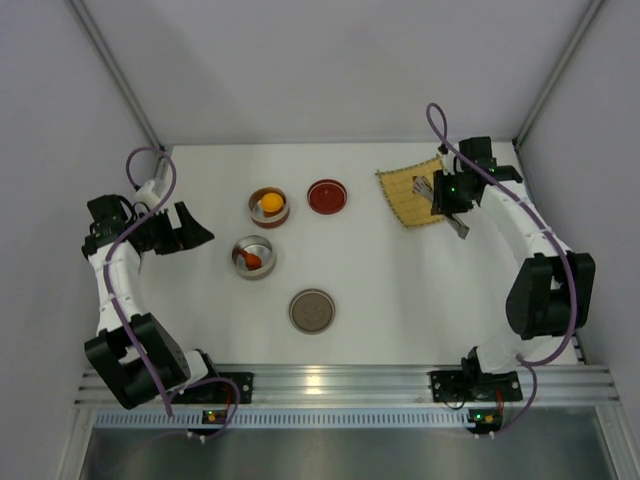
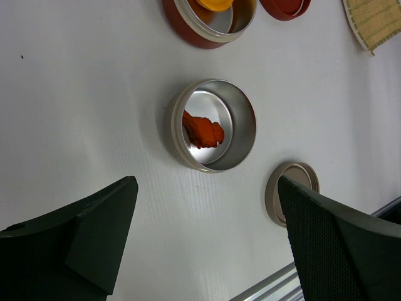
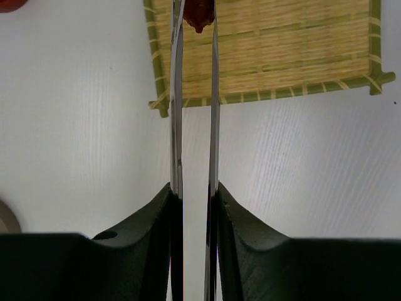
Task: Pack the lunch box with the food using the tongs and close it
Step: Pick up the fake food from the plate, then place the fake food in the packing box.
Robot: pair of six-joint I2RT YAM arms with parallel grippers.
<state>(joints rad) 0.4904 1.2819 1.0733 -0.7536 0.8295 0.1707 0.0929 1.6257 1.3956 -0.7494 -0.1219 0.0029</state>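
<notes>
My right gripper (image 3: pixel 194 188) is shut on the slim metal tongs (image 3: pixel 176 113). The tongs' tips pinch a red-brown lump of food (image 3: pixel 198 15) above the yellow bamboo mat (image 3: pixel 282 50). In the top view that gripper (image 1: pixel 440 196) hovers over the mat (image 1: pixel 405 192) at the back right. The lunch box stands in parts: a tin (image 1: pixel 268 207) holding the orange ball (image 1: pixel 270 203), and a silver tin (image 2: pixel 210 125) holding another red-brown lump (image 2: pixel 202 132). My left gripper (image 2: pixel 207 188) is open and empty, left of the tins.
A red lid (image 1: pixel 327 196) lies beside the orange-ball tin. A grey-beige lid (image 1: pixel 312 310) lies nearer the front edge. Grey walls enclose the table on three sides, and an aluminium rail (image 1: pixel 340 380) runs along the front.
</notes>
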